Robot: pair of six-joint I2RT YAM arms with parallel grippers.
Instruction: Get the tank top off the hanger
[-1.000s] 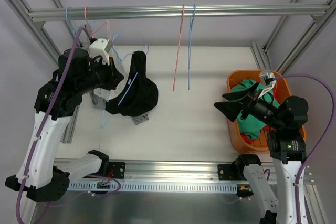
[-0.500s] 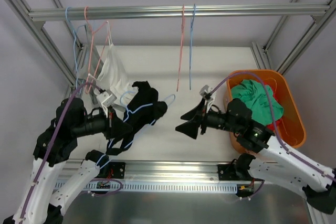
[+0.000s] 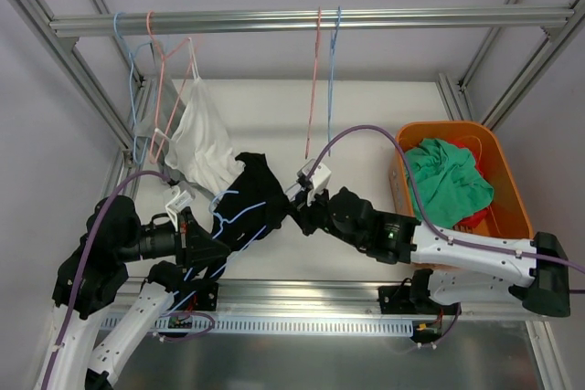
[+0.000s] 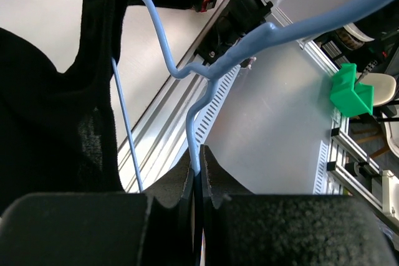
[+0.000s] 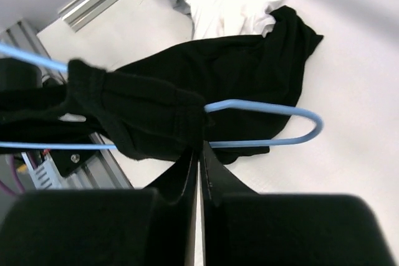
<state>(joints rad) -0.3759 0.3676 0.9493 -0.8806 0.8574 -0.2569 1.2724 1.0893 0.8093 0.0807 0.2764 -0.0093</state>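
A black tank top (image 3: pixel 254 191) hangs over a light blue hanger (image 3: pixel 239 214), low over the table left of centre. My left gripper (image 3: pixel 203 242) is shut on the hanger's wire (image 4: pixel 194 147), and the black cloth (image 4: pixel 50 129) fills the left of its wrist view. My right gripper (image 3: pixel 294 207) has reached in from the right. Its jaws stand shut (image 5: pixel 199 149), pinching the tank top's edge (image 5: pixel 156 116) where the hanger's rounded end (image 5: pixel 305 124) sticks out of the cloth.
A white garment (image 3: pixel 203 134) on a pink hanger hangs from the top rail (image 3: pixel 311 20) at the left. A bare pink hanger (image 3: pixel 313 89) and a blue one (image 3: pixel 331 89) hang mid-rail. An orange basket (image 3: pixel 457 125) with green cloth (image 3: pixel 443 180) stands at the right.
My right arm swung from over the basket leftward to the tank top and shut its jaws on the cloth. My left arm brought the hanger and tank top down toward the near edge.
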